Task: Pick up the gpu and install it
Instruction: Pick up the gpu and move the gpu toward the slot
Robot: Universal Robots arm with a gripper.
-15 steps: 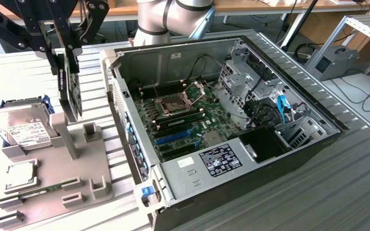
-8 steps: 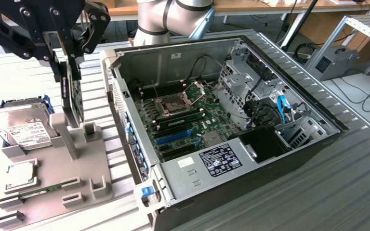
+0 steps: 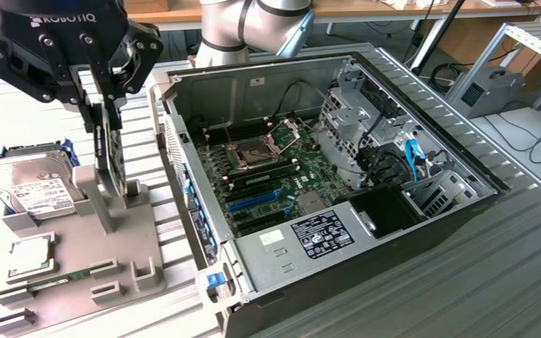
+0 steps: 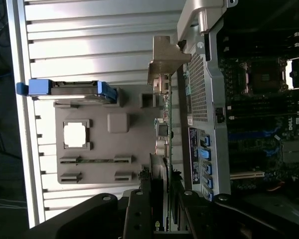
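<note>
1. Exterior view, at its left: the hard drive [image 3: 31, 189], the processor chip [image 3: 31, 252] and the memory stick [image 3: 64, 277] sit in their places on the grey holder [image 3: 110, 243]. None of these is part of your job.
2. Just right of them, the gripper [image 3: 106, 116] hangs over the holder. Its fingers pinch the top edge of the graphics card [image 3: 110, 158], which hangs on edge above the holder.
3. On the wrist view you see the same grip [image 4: 162, 199] on the card [image 4: 165, 134]. The card is seen edge-on, and its silver bracket [image 4: 164, 62] is at the end away from the fingers.
4. The card's lower edge has cleared the holder. Treat it as gripped and lifted clear.
5. Further right, the open computer case [image 3: 346, 243] lies beside the holder. Its motherboard [image 3: 280, 165] is exposed and the blue slots [image 3: 251, 202] look empty.
6. Your progress, as I judge it: the grasp is made. The card is not yet over the case, and nothing is seated in a slot.
</note>
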